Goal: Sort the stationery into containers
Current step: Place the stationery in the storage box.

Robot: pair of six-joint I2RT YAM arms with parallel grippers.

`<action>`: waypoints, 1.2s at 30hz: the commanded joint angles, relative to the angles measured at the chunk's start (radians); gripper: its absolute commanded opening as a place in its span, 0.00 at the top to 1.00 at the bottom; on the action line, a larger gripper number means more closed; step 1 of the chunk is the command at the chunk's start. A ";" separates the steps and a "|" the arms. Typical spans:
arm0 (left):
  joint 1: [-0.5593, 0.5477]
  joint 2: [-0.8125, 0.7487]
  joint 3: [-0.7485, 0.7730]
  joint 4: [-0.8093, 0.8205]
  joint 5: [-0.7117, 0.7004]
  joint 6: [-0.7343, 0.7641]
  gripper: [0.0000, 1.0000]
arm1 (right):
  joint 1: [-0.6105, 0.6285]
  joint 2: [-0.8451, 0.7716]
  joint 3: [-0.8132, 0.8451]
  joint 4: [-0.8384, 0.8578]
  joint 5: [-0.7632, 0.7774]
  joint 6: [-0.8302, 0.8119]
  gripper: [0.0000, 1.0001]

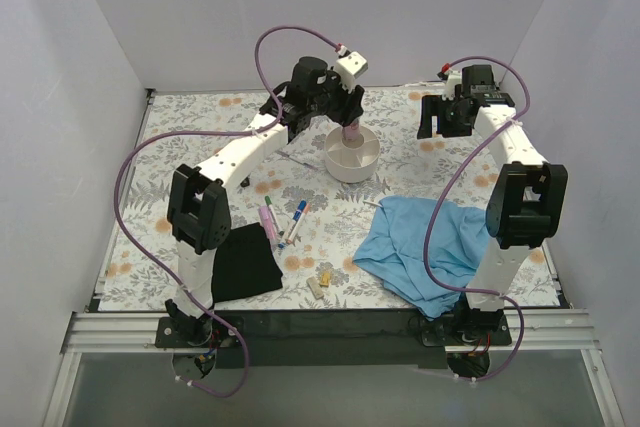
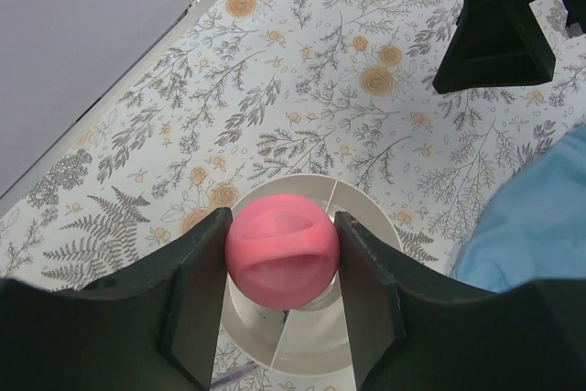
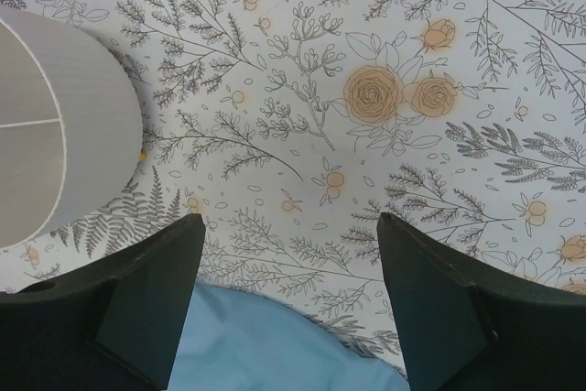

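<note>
My left gripper [image 1: 346,115] is shut on a pink highlighter [image 1: 351,134] and holds it upright over the white round organiser [image 1: 365,161]. In the left wrist view the highlighter's round end [image 2: 279,249] sits between the fingers [image 2: 197,281], above the centre cup of the organiser [image 2: 380,219]. My right gripper [image 1: 445,119] is open and empty, to the right of the organiser [image 3: 55,153]. Another pink highlighter [image 1: 267,220], a green-capped pen [image 1: 270,205], blue-capped markers [image 1: 297,219] and pale eraser blocks [image 1: 320,282] lie on the floral mat.
A blue cloth [image 1: 430,242] lies crumpled at the front right, near the right arm; it also shows in the right wrist view [image 3: 275,345]. A black cloth [image 1: 243,262] lies at the front left. A thin pen [image 1: 300,160] lies just left of the organiser.
</note>
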 commanded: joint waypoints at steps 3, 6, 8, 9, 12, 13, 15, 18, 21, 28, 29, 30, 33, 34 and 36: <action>-0.008 -0.027 0.040 0.034 -0.004 0.004 1.00 | -0.007 -0.021 -0.010 0.026 -0.015 0.005 0.15; -0.008 -0.027 0.032 0.036 0.001 -0.001 1.00 | -0.007 -0.023 -0.016 0.026 -0.015 0.003 0.15; -0.008 -0.027 0.031 0.034 0.004 -0.007 1.00 | -0.033 -0.021 -0.015 0.026 -0.015 0.005 0.15; -0.008 -0.027 0.032 0.034 0.005 -0.012 1.00 | -0.033 -0.021 -0.015 0.026 -0.015 0.003 0.15; -0.011 -0.031 0.027 0.034 0.004 -0.015 1.00 | -0.033 -0.018 -0.012 0.026 -0.016 0.003 0.15; -0.013 -0.033 0.026 0.034 0.002 -0.015 1.00 | -0.035 -0.018 -0.012 0.026 -0.016 0.005 0.15; -0.016 -0.040 0.024 0.034 0.004 -0.018 1.00 | -0.035 -0.017 -0.012 0.026 -0.016 0.005 0.15; -0.020 -0.048 0.014 0.034 -0.002 -0.022 1.00 | -0.035 -0.017 -0.016 0.026 -0.018 0.005 0.15; -0.022 -0.051 0.000 0.036 -0.001 -0.018 1.00 | -0.036 -0.014 -0.017 0.026 -0.021 0.003 0.15; -0.022 -0.071 -0.040 0.037 -0.007 -0.030 1.00 | -0.036 -0.015 -0.021 0.026 -0.019 0.003 0.15; -0.023 -0.074 -0.051 0.037 -0.009 -0.032 1.00 | -0.036 -0.017 -0.023 0.026 -0.019 0.003 0.15; -0.023 -0.076 -0.057 0.041 -0.012 -0.033 1.00 | -0.036 -0.017 -0.024 0.028 -0.022 0.001 0.15; -0.023 -0.080 -0.074 0.045 -0.033 -0.035 1.00 | -0.036 -0.015 -0.023 0.026 -0.024 0.003 0.15; -0.023 -0.080 -0.075 0.048 -0.041 -0.036 1.00 | -0.036 -0.014 -0.023 0.026 -0.024 0.003 0.15; -0.023 -0.079 -0.077 0.050 -0.052 -0.038 0.93 | -0.036 -0.012 -0.020 0.026 -0.024 0.003 0.15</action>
